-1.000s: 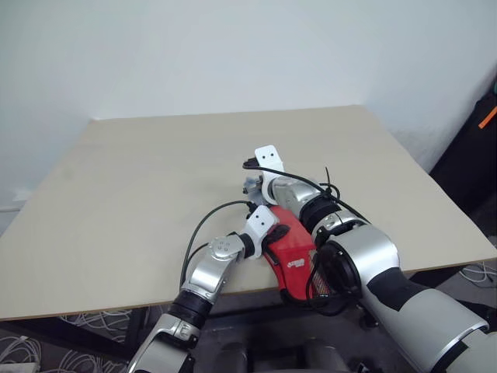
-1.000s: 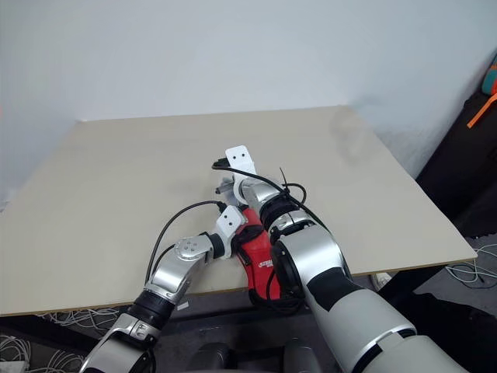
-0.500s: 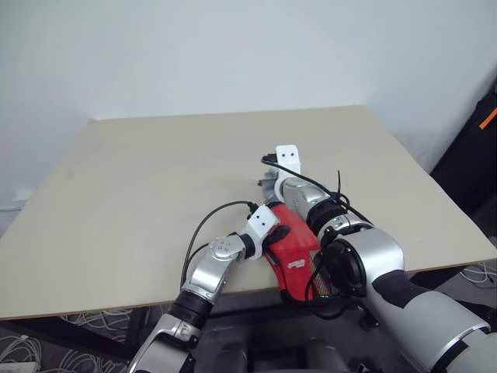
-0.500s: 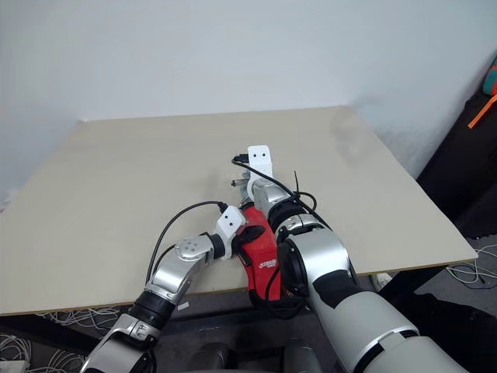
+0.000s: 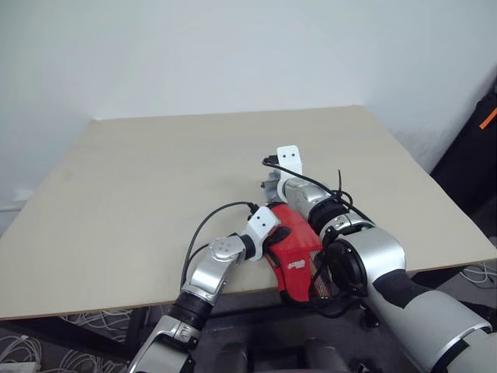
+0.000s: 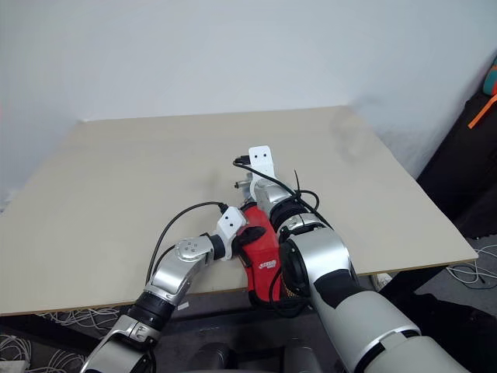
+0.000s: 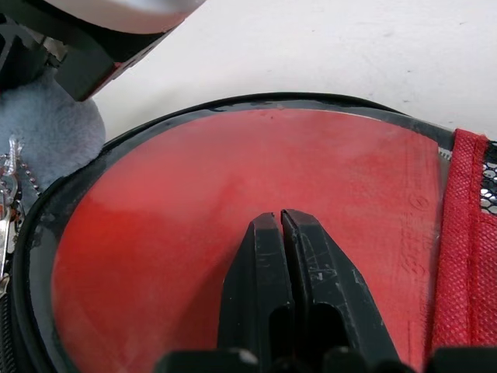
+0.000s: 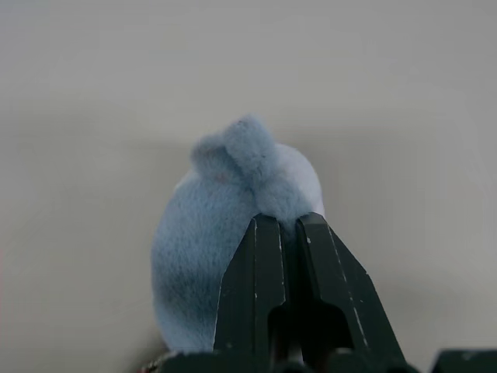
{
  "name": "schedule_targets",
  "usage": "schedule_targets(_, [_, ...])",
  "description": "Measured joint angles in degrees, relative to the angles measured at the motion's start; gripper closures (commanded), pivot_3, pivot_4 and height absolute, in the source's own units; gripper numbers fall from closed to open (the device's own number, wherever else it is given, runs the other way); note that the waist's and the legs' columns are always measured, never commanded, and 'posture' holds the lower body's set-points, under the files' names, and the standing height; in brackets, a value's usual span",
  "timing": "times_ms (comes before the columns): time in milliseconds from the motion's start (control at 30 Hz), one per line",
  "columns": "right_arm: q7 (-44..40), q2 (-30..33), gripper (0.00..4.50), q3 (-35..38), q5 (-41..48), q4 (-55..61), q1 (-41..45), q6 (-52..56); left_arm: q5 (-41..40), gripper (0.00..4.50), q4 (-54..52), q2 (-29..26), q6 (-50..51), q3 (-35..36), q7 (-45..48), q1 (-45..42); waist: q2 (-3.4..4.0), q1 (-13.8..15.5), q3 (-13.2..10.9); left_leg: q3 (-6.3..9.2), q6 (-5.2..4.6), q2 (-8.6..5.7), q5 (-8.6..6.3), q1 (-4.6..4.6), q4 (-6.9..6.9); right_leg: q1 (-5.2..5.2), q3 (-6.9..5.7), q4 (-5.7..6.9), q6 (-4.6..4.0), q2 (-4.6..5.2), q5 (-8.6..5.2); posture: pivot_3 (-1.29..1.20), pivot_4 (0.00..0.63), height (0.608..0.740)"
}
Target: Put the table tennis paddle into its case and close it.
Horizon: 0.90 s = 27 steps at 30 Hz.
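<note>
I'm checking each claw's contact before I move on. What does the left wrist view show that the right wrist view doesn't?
Left wrist view: the shut left claw pressing on the case's clear window, with the paddle's red rubber under it, plus red fabric and black mesh at one edge.

Right wrist view: the shut right claw pinching a pale blue fuzzy lump.

Both: the beige table and that blue lump.

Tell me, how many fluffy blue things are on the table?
1. The fluffy blue lump sits on the table at the right gripper fingertips, beside the case. Others may be hidden.
</note>
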<state>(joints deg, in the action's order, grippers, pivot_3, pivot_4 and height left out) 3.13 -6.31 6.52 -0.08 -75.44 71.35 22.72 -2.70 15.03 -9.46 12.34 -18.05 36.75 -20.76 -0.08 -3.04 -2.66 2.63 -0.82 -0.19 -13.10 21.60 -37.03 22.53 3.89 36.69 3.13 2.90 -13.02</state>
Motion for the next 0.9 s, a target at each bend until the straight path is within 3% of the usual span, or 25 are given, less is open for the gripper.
schedule_targets(133, [-5.9, 0.1, 3.57, -2.8, -0.8, 2.0, 0.0, 3.0, 0.0, 4.50, 0.0, 0.1, 0.0, 0.0, 0.1, 0.0, 0.01, 0.0, 0.0, -0.01, 0.00, 0.01, 0.00, -0.01, 0.02, 0.00, 0.00, 0.00, 0.00, 0.00, 0.00, 0.00, 0.000, 0.740])
schedule_targets(400, [-15.8, 0.5, 0.83, -6.6, -1.7, 6.5, 0.1, 10.7, 0.0, 4.50, 0.0, 0.2, 0.0, 0.0, 0.1, 0.0, 0.01, 0.0, 0.0, 0.00, 0.00, 0.01, 0.00, -0.01, 0.02, 0.01, -0.01, 0.00, 0.01, 0.00, -0.01, 0.00, 0.000, 0.740])
schedule_targets(633, [-23.8, 2.6, 0.83, -7.4, -1.1, 10.1, 4.9, 15.6, 0.0, 4.50, 0.1, 0.2, -0.1, 0.1, 0.2, 0.0, 0.02, 0.0, 0.0, -0.01, 0.01, 0.01, -0.01, 0.04, 0.02, 0.08, -0.01, 0.01, 0.01, 0.00, -0.01, 0.00, 0.000, 0.740])
schedule_targets(900, [-19.3, 5.5, 0.83, -5.2, -1.2, 4.4, 9.0, 3.9, 0.0, 4.50, 0.1, 0.2, 0.0, 0.2, 0.5, -0.1, 0.00, 0.0, 0.0, -0.05, 0.02, 0.00, -0.01, 0.03, 0.05, 0.07, 0.01, -0.03, 0.01, 0.01, -0.02, 0.00, 0.000, 0.740])
